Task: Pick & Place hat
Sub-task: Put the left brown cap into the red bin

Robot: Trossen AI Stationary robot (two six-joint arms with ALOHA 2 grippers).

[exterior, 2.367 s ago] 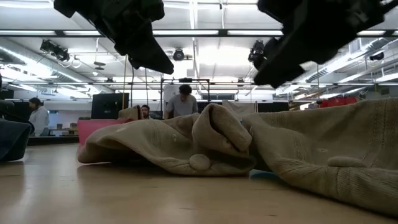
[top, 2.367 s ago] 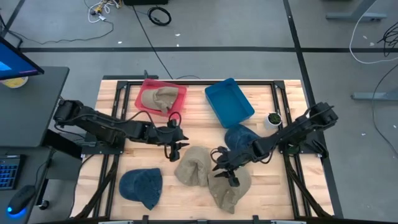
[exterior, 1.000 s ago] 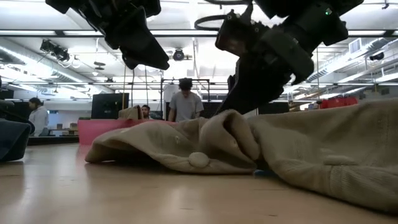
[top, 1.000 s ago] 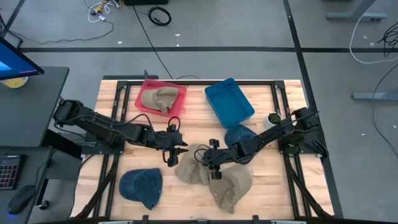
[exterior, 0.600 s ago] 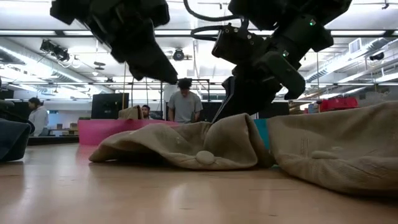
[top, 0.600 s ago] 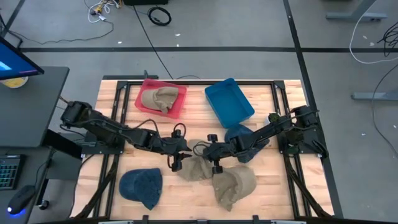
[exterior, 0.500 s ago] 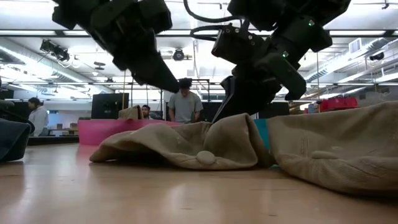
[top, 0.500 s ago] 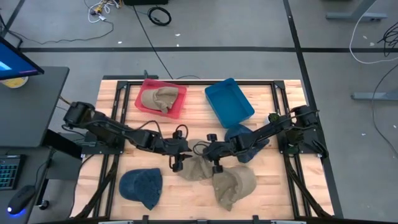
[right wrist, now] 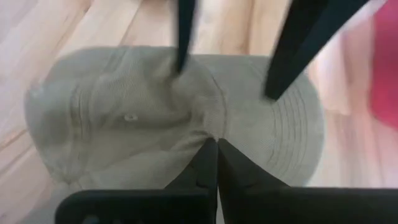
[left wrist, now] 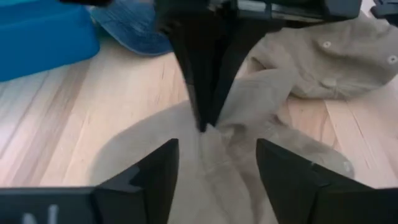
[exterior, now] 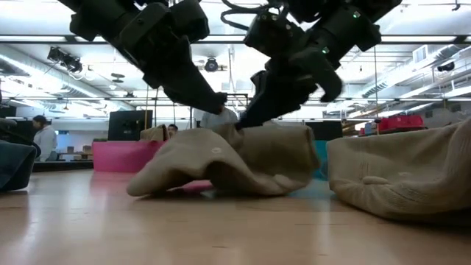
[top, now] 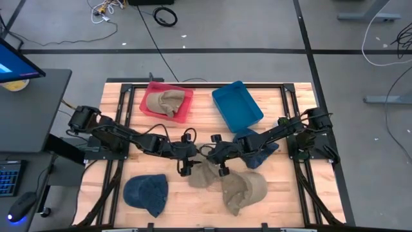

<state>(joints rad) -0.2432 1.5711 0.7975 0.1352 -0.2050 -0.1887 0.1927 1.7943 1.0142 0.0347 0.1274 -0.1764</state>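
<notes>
A tan hat (top: 205, 174) lies on the wooden table between my two grippers, its middle drawn up into a peak (exterior: 235, 131). My right gripper (top: 210, 156) is shut on that peak. My left gripper (top: 190, 161) is open on the hat's left side, one fingertip on each side of the raised fold (left wrist: 214, 140). A second tan hat (top: 241, 190) lies on the table at the near right. One blue denim hat (top: 147, 193) lies at the near left, another (top: 256, 142) under my right arm. My right gripper pinches a fold of cloth at the middle of the tan hat (right wrist: 205, 132) between its two shut fingers, slanting down from the table's right. The middle is pulled up, while the hat's lower edges (exterior: 169, 188) rest on the table. My left gripper: whether its open fingertips (right wrist: 180, 62) touch the hat, I cannot tell.
A red bin (top: 149, 90) holding another tan hat stands at the back left, a blue bin (top: 237, 105) at the back middle. A small white cup (top: 282, 122) stands at the right. People show in the room behind the table.
My right gripper has gone toward the table's left and down to the hat's middle, which is now pulled up into a peak while the edges stay on the table. My left gripper has moved toward the table's right and lower, close to the hat.
</notes>
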